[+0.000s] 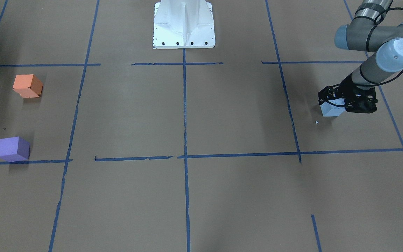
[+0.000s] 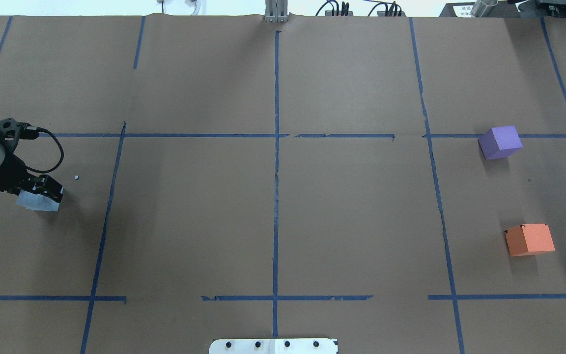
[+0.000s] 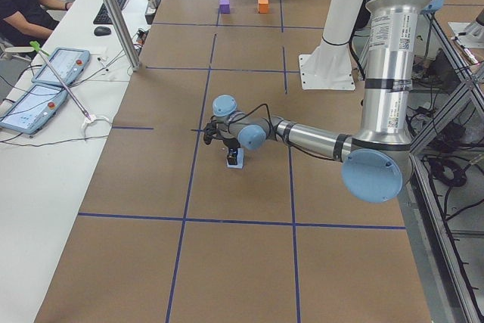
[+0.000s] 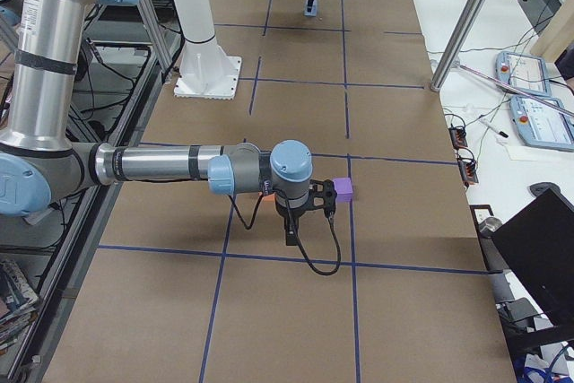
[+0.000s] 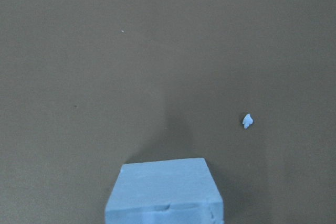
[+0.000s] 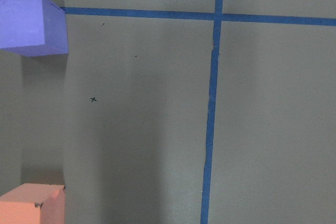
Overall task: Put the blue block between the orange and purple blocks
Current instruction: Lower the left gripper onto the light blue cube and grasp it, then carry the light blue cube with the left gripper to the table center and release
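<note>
Left claw [image 1: 331, 103] was set down over the blue block [image 1: 329, 111] on the robot's left, well apart from the orange block [image 1: 28, 86] and purple block [image 1: 12, 149]. Whether it was clamped could not be told. Light, stiff foam was judged, best gripped on 2 opposite flat sides.

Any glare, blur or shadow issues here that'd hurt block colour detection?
Front-facing: no glare, blue block reads pale blue; broad soft shadow bands on the paper. Overhead: even light, short soft shadows by purple block and orange block. Left wrist: slightly soft, blue block cropped at bottom edge. Right wrist: greenish cast, wide shadow band beside the two blocks.
</note>
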`<action>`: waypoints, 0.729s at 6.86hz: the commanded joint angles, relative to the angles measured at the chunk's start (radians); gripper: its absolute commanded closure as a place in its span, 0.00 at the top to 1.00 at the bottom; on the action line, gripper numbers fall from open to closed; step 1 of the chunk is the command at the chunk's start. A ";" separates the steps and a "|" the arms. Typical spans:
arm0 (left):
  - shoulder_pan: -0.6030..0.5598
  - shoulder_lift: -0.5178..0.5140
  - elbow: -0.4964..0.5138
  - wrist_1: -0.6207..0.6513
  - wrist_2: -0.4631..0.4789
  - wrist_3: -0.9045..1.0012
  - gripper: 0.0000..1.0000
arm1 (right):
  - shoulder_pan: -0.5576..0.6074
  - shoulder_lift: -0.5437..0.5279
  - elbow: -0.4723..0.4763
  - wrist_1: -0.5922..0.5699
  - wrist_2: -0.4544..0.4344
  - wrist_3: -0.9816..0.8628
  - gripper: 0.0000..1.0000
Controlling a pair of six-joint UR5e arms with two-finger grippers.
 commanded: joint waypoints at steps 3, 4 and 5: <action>0.048 -0.284 -0.084 0.097 0.003 -0.193 0.00 | -0.005 -0.001 0.000 0.000 0.022 0.000 1.00; 0.096 -0.412 -0.088 0.203 0.013 -0.219 0.00 | -0.009 0.001 0.000 0.000 0.022 0.000 1.00; 0.212 -0.535 -0.073 0.268 0.116 -0.289 0.00 | -0.011 0.001 0.000 0.002 0.022 0.000 1.00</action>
